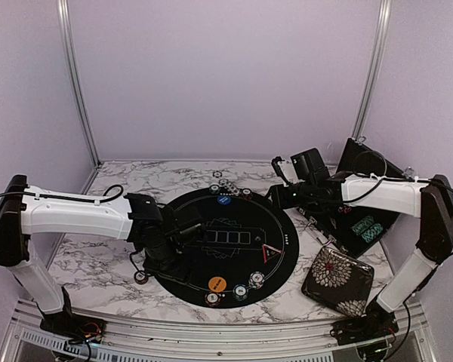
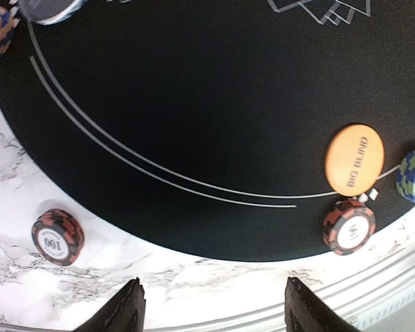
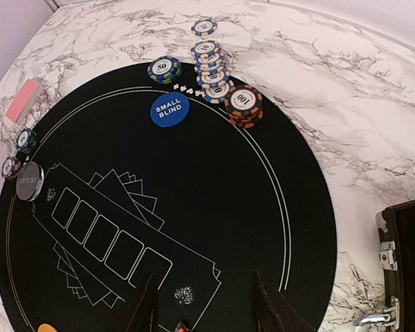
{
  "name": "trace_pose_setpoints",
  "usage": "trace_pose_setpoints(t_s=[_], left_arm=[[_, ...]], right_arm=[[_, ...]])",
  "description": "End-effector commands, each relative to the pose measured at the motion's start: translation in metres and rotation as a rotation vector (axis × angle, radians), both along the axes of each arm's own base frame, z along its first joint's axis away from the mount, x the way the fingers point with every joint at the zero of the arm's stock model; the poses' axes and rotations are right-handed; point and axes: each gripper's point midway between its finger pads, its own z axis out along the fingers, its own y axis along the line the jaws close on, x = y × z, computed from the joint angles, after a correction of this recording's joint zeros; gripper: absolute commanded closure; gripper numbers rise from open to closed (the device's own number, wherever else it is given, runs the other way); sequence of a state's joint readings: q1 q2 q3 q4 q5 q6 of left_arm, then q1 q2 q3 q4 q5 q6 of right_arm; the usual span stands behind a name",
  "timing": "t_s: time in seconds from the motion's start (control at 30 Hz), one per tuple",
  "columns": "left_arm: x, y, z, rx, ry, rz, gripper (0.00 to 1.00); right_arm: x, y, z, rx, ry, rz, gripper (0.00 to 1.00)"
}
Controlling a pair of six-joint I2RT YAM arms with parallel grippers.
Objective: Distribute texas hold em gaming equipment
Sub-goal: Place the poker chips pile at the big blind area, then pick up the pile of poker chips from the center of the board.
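1. Position: the red chip stack [image 2: 57, 236], marked 100, stands on the bare marble desk [image 1: 90, 264] just outside the left rim of the round black mat [image 1: 211, 260], near the rim but apart from it.
2. Left fingers [image 2: 128, 311]: released, spread apart with nothing between them. The stack lies ahead of them and off to their left, outside the gap. Judgement: a straight lift would clear it, while a re-grasp would need a shift to the left.
3. Axis: the stack is round, so no long axis limits the wrist angle.
4. Reach: the left arm is the nearer one. The right fingers [image 3: 145, 311] are also spread, with nothing seen between the tips. They hover by the mat's far right rim, well apart from this stack.
5. Other equipment: an orange disc [image 2: 355, 159] lies near the mat's near edge, and a blue disc [image 3: 169, 109] lies beside chip stacks at the far edge.
6. View differences:
   - Only the right wrist view shows the pink card [image 3: 22, 100], on the desk beyond the mat.
   - Only the top view shows the floral pouch [image 1: 337, 280].
   - Only the left wrist view shows the strip of desk between stack and rim.
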State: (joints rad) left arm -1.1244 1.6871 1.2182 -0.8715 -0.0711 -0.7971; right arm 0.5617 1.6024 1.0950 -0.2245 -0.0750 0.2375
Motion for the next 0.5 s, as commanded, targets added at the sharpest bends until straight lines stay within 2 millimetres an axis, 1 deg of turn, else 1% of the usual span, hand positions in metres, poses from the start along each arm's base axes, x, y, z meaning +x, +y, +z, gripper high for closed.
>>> trace_pose_setpoints(t_s=[0.0,0.1,0.23,0.33,0.47], left_arm=[[0.011,0.037,0.002,0.024,-0.025,0.103,0.30],[0.015,0.059,-0.002,0.043,-0.021,0.143,0.29],[0.018,0.080,-0.011,0.063,-0.008,0.175,0.28],[0.018,0.092,-0.019,0.065,0.006,0.199,0.28],[0.019,0.101,-0.028,0.059,0.020,0.215,0.28]], right_arm=[[0.004,0.004,0.006,0.024,-0.016,0.013,0.57],[0.005,0.004,0.005,0.022,-0.013,0.016,0.57],[0.005,0.005,0.003,0.023,-0.008,0.019,0.57],[0.005,0.005,0.002,0.021,-0.007,0.020,0.57],[0.005,0.006,0.002,0.020,-0.006,0.020,0.57]])
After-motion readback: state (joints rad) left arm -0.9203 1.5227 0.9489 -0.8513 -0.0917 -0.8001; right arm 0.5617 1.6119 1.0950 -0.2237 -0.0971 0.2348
